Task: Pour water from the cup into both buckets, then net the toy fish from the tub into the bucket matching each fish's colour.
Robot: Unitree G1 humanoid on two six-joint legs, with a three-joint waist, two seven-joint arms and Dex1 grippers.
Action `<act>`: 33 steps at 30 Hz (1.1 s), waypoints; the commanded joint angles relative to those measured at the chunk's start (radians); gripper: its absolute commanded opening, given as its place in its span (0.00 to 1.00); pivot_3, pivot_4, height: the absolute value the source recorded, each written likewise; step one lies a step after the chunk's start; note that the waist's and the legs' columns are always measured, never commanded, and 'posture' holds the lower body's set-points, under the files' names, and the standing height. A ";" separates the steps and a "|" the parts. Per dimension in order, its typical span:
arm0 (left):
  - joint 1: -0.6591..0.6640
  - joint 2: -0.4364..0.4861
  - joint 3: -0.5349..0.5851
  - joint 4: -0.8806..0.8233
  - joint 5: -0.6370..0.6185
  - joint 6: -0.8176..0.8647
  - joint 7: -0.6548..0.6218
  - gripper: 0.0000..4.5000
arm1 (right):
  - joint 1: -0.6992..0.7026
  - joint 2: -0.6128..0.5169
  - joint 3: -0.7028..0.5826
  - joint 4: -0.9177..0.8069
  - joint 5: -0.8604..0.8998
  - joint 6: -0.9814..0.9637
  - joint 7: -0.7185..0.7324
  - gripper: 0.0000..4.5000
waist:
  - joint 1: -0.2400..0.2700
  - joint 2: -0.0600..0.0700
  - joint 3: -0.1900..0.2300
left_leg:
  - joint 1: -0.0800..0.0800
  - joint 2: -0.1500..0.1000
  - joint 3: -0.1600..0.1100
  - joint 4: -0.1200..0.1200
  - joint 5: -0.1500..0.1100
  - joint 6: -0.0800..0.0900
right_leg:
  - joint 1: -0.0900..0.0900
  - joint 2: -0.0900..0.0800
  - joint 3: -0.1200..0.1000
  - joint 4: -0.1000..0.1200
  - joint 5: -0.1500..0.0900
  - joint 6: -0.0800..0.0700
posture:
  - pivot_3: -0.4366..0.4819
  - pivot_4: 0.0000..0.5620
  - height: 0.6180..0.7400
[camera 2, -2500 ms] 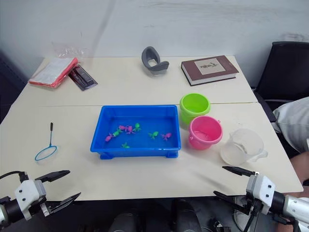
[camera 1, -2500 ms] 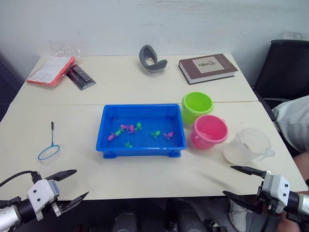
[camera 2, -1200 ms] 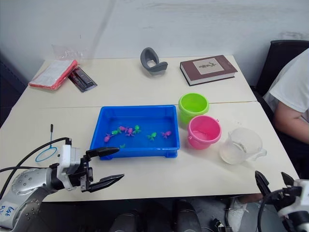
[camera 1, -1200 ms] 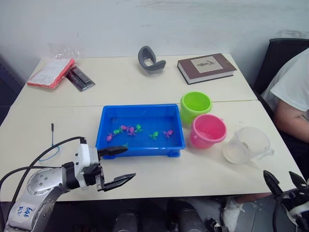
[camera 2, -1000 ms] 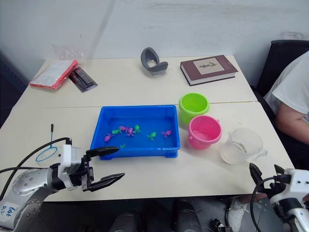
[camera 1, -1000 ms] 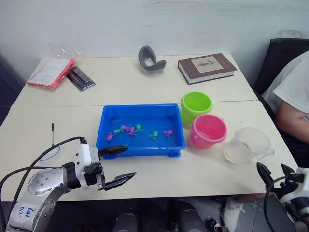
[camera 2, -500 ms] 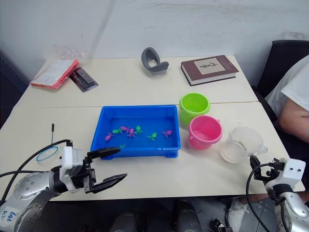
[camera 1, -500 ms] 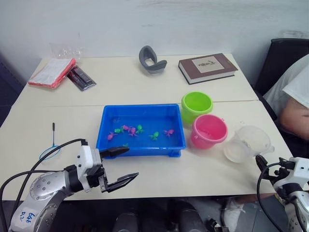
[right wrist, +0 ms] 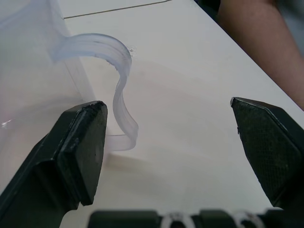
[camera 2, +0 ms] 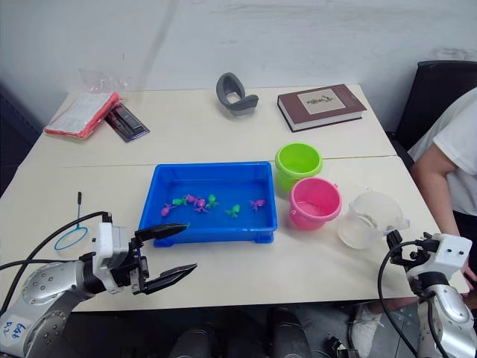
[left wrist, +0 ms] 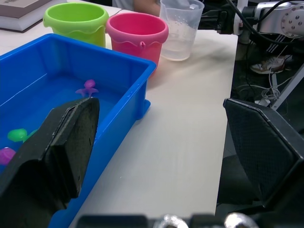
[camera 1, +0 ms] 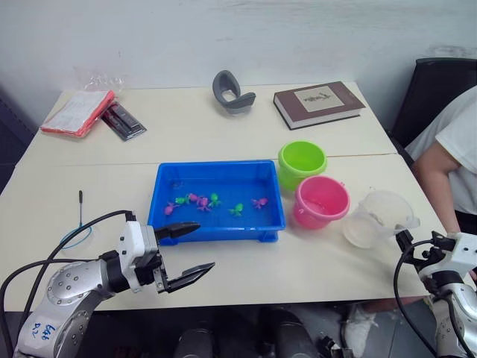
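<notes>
cup: the clear cup (camera 2: 367,218) stands upright at the right of the head view, just right of the pink bucket (camera 2: 315,202) and near the tabletop's (camera 2: 246,134) front right edge; a shallow pool of water shows at its bottom
handling: thin, clear plastic, likely light but easily flexed, and slick where wet; the water will probably shift as it tips, so a slow tilt seems wise
hold: the curved side handle (right wrist: 116,90) looks the best place; it faces the right end effector and offers a stiff loop, whereas the round wall is wide and may slip or buckle
right end effector: the right end effector (right wrist: 168,137) sits low at the lower right of the head view, fingers spread wide, grasping nothing; the handle lies just ahead of them, by the finger on the cup's side
buckets: the green bucket (camera 2: 298,164) stands right of centre, just behind the pink one, both upright beside the tub's right end
tub: the blue tub (camera 2: 211,203) holds water and the small pink and green fish (camera 2: 201,201) at centre frame
net: the net (camera 2: 71,232) lies flat at the left, untouched
left end effector: the left end effector (camera 2: 168,253) hovers at the lower left by the tub's front corner, fingers well apart, empty
person: a person's arm (camera 2: 436,186) shows at the right edge, close to the cup
</notes>
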 commanded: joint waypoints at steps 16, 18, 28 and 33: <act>-0.029 0.000 -0.016 -0.002 -0.008 0.003 0.000 1.00 | -0.054 -0.029 -0.019 -0.116 0.059 0.015 0.019 0.00 | 0.002 0.000 0.000 | 0.000 0.000 -0.001 0.000 0.000 0.000 | 0.000 -0.001 0.000 0.000 0.000 0.001 | 0.48 0.27 1.00; -0.049 0.000 -0.015 0.007 -0.018 0.012 0.000 1.00 | -0.053 -0.053 -0.026 -0.179 0.063 0.049 0.002 0.00 | 0.002 0.002 0.001 | 0.000 -0.001 -0.001 0.000 0.000 0.000 | 0.000 -0.002 0.000 0.000 0.000 0.001 | 0.48 0.27 1.00; -0.204 -0.056 -0.051 0.063 -0.063 0.050 0.009 1.00 | -0.063 -0.217 -0.014 -0.366 -0.021 0.122 -0.016 0.00 | 0.004 0.003 0.002 | -0.001 -0.001 0.000 0.000 0.001 0.000 | 0.000 -0.001 0.000 0.000 0.001 0.001 | 0.48 0.27 1.00; -0.244 -0.077 -0.095 0.098 -0.040 0.044 0.001 1.00 | -0.094 -0.258 0.013 -0.434 -0.081 0.161 -0.035 0.00 | 0.003 0.002 0.002 | -0.001 -0.001 0.000 0.000 0.004 -0.006 | 0.000 0.000 0.000 -0.001 0.001 0.002 | 0.48 0.27 1.00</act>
